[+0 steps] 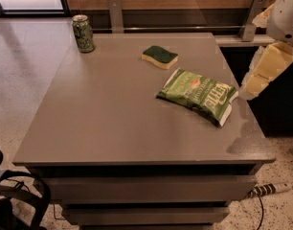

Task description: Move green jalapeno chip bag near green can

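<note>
The arm (pixel 286 18) was a rounded white shell with a few small dark dots near its lower edge. Below it came blocky cream-yellow segments, paler at the corners, ending in the tool (pixel 253 86), which was at the right of the view, just off the right edge of the surface (pixel 113 128).

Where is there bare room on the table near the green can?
Bare table lies between the green can and the sponge, and across the front left. Crowded: the right side, with sponge, green jalapeno chip bag and the gripper beside it.
</note>
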You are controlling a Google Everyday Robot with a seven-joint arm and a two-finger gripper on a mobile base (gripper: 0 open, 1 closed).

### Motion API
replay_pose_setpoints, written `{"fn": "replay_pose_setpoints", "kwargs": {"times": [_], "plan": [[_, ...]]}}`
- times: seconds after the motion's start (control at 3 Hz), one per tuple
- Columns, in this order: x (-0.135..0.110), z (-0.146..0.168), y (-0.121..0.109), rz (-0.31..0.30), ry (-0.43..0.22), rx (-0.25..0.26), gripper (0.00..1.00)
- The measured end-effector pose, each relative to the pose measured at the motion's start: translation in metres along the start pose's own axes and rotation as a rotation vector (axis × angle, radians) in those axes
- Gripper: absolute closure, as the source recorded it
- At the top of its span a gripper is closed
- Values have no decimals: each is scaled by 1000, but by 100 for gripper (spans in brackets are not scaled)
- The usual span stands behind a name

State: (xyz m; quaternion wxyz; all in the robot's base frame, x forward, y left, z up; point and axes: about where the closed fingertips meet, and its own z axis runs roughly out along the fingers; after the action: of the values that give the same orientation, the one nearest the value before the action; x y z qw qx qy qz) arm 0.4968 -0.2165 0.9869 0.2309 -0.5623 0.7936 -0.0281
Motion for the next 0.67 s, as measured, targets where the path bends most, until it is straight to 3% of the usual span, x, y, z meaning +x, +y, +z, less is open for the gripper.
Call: {"fn": "replay_pose_setpoints", "kwargs": {"times": [0.33, 0.67], "plan": [[-3, 37, -26, 62, -38, -34, 0], [-7, 86, -34, 115, -74, -98, 0]]}}
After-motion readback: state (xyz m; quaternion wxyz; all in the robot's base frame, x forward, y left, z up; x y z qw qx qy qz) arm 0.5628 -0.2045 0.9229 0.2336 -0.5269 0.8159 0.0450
